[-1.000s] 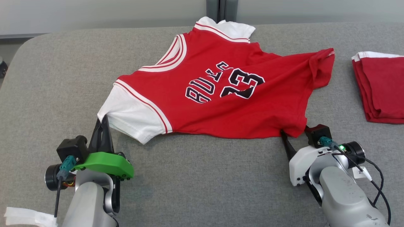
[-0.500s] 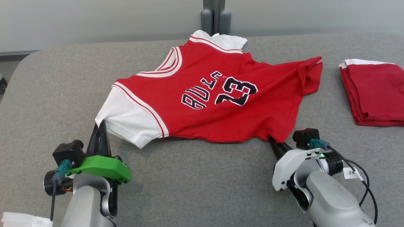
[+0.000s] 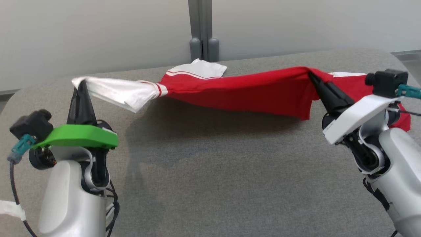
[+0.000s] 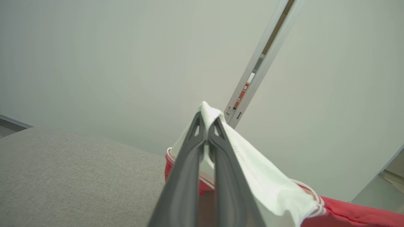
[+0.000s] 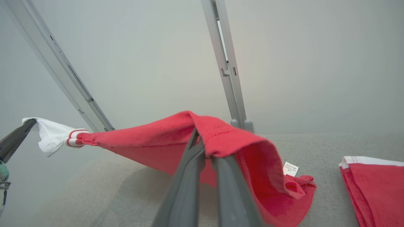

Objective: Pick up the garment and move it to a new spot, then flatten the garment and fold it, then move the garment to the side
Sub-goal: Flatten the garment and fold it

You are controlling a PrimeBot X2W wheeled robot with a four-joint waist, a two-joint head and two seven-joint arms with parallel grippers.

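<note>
Garment (image 3: 250, 93) hangs pinched between left gripper (image 3: 82, 85) and right gripper (image 3: 311, 75); pulling wider could slip those thin edge bites.

Robot test lab, grey cloth-covered table (image 3: 210, 184), plain pale partition walls (image 3: 98, 33), metal post (image 3: 200, 29)

We have raised the jersey (image 3: 250, 93) off the worktop (image 3: 213, 171), where it lay spread a second ago with its number and lettering showing; now it hangs as a taut band between both arms and the print is out of sight. Our right end effector (image 3: 310, 75), open at the lower hem corner before, has clamped onto the red cloth and come up. Our left end effector (image 3: 81, 85) has lifted the white sleeve (image 3: 115, 92) with it. Our head camera has tipped upward, so more wall shows
</note>
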